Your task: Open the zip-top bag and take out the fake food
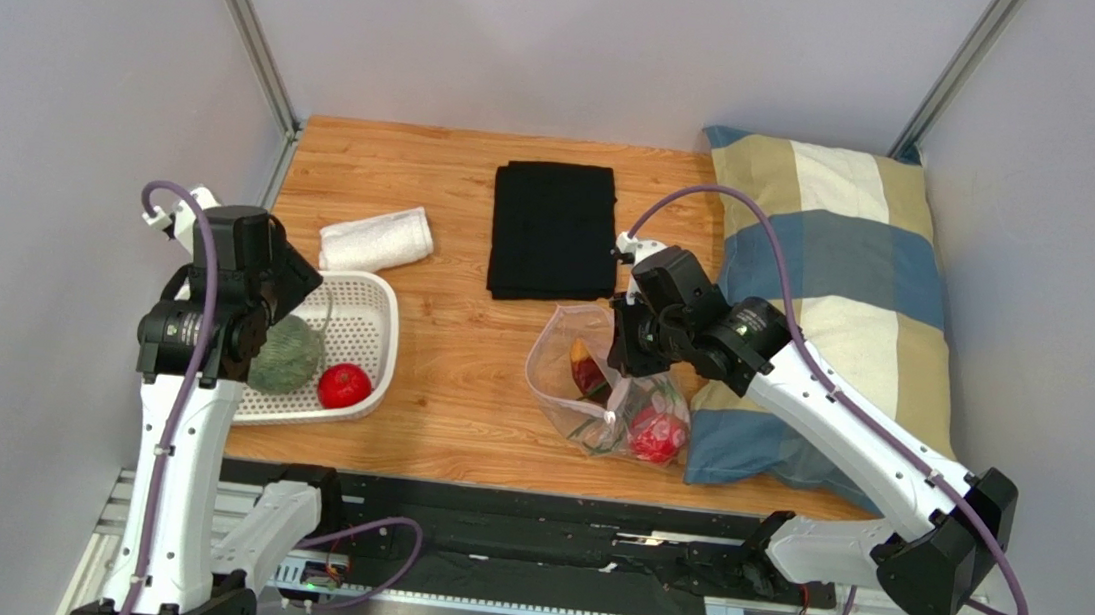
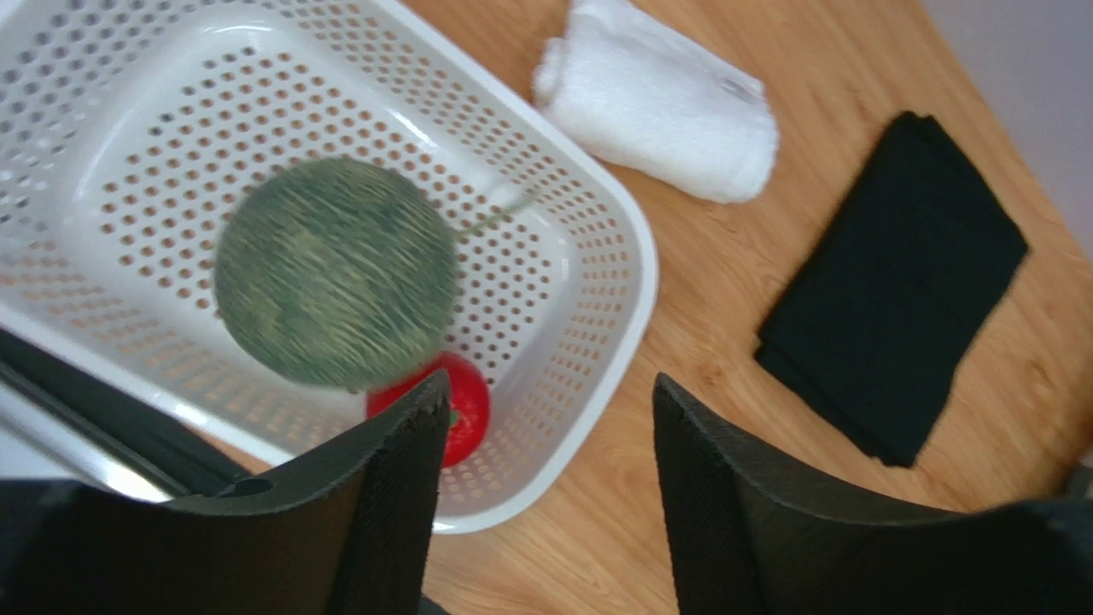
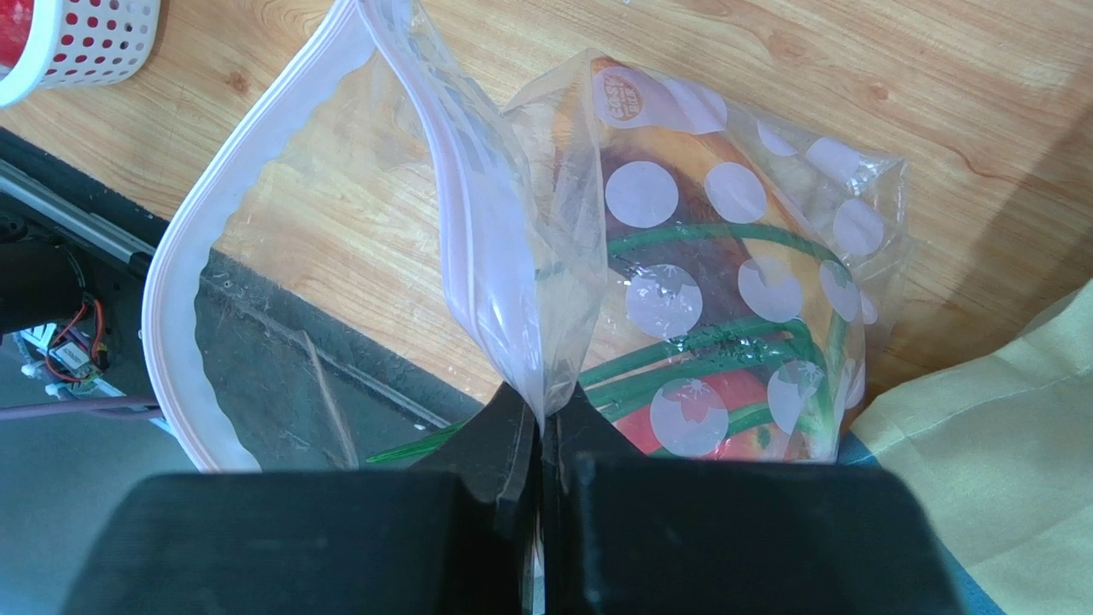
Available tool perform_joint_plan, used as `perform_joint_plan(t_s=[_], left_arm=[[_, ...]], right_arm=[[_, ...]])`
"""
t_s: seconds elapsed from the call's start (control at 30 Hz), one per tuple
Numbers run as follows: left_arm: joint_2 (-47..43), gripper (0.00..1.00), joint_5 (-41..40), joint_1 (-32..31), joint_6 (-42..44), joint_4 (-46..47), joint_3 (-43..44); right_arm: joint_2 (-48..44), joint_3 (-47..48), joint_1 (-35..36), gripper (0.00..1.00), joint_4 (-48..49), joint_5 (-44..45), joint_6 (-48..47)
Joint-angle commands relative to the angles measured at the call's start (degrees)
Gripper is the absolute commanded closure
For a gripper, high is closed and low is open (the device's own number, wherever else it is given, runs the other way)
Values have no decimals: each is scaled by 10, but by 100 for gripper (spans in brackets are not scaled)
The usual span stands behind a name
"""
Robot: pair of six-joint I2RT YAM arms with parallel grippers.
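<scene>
Right gripper [image 3: 545,429] pinched the clear pink-dotted zip-top bag [image 3: 719,192] by its rim.
Left gripper [image 2: 549,397] stood wide (holding nothing) over the white perforated plastic basket [image 2: 618,244].

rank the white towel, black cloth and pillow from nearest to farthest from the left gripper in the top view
1. White towel: on the left side of the table, just beyond the left gripper.
2. Black cloth: mid-table, toward the far edge.
3. Pillow: along the table's right side, clearly farthest.
</scene>
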Motion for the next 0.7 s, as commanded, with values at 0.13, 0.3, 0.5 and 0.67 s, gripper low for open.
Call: perform_joint_plan(t_s=[0.13, 0.3, 0.5, 0.67], left_arm=[[-45, 55, 422, -102, -16, 263, -92], [16, 58, 362, -358, -45, 378, -86], [191, 67, 403, -481, 3, 361, -3], [239, 68, 429, -505, 46, 408, -6]], right_arm=[[-6, 31, -2, 100, 19, -7, -6], [-10, 35, -2, 100, 26, -8, 5], [-9, 44, -3, 100, 33, -23, 19], [-20, 45, -3, 100, 34, -19, 20]])
